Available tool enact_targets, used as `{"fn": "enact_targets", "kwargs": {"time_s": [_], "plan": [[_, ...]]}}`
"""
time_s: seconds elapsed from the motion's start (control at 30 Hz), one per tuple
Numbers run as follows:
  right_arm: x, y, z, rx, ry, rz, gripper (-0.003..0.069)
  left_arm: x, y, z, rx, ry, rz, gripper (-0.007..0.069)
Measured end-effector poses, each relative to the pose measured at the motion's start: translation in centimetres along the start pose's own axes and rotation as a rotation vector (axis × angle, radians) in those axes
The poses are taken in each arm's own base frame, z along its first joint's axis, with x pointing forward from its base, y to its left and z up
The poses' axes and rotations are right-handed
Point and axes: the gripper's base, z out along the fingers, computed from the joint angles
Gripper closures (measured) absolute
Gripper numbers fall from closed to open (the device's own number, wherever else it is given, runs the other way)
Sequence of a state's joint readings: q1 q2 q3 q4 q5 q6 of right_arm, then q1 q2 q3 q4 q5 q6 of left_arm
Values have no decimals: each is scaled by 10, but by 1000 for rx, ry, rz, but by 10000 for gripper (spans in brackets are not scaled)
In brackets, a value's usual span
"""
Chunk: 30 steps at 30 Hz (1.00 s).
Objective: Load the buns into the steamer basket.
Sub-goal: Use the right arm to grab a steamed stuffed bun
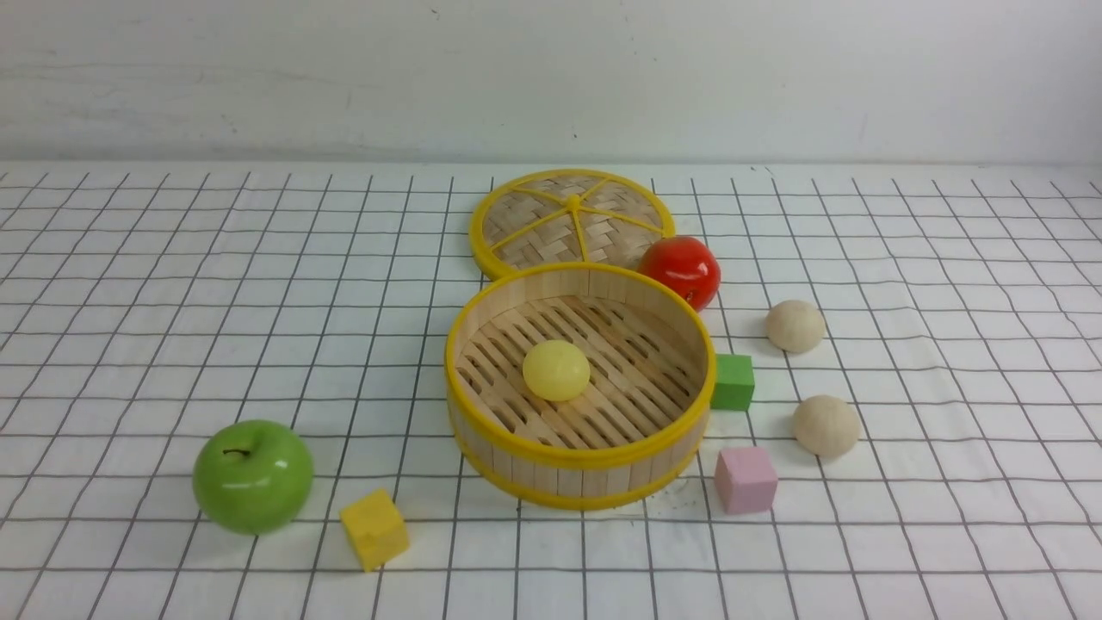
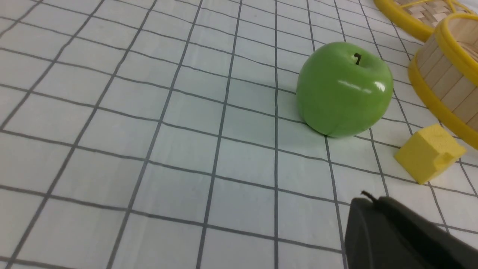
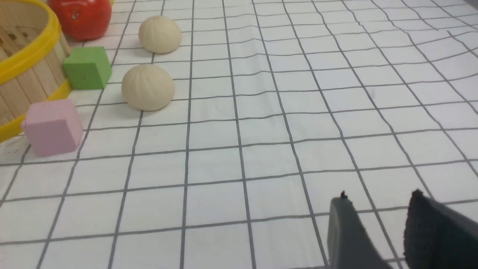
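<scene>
White cloth with dark grid lines (image 1: 129, 344) covers the table. On it, the pale yellow bun (image 1: 556, 370) sits inside the steamer basket (image 1: 581, 482), and two cream-beige buns (image 1: 826, 426) lie outside, toward the table's right edge. The right gripper (image 3: 375, 209), fingers apart and nothing between them, is well apart from those two; the left gripper (image 2: 368, 198), fingers together, is away from all three. The green apple (image 1: 253, 476) lies near the yellow cube (image 1: 374, 530).
</scene>
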State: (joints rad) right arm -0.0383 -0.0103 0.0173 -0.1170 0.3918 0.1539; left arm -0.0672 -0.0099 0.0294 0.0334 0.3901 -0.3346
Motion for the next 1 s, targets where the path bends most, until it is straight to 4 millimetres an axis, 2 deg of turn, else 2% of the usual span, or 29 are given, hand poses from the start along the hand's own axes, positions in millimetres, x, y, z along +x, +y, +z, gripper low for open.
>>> {"fn": "enact_targets", "kwargs": {"time_s": [0.3,0.4,0.43,0.47,0.5,0.6,0.73,0.8,0.83,0.93,1.0], "plan": [[-1,0,1,-4,-29,0,419,0,0,0,0,0,1,634],[-11,2,0,-27,-147,20,419,0,0,0,0,0,1,631],[-19,4,-1,-49,-242,64,419,0,0,0,0,0,1,629],[-20,4,-2,-55,-253,82,419,0,0,0,0,0,1,629],[-29,5,-4,-83,-345,152,419,0,0,0,0,0,1,629],[-41,6,-10,-124,-490,213,419,0,0,0,0,0,1,629],[-54,7,-17,-148,-584,228,419,0,0,0,0,0,1,627],[-84,7,-27,-166,-589,307,419,0,0,0,0,0,1,624],[-90,7,-29,-166,-586,311,419,0,0,0,0,0,1,624],[-156,9,-40,-164,-555,336,419,0,0,0,0,0,1,624],[-187,11,-31,-142,-481,323,419,0,0,0,0,0,1,623]]}}
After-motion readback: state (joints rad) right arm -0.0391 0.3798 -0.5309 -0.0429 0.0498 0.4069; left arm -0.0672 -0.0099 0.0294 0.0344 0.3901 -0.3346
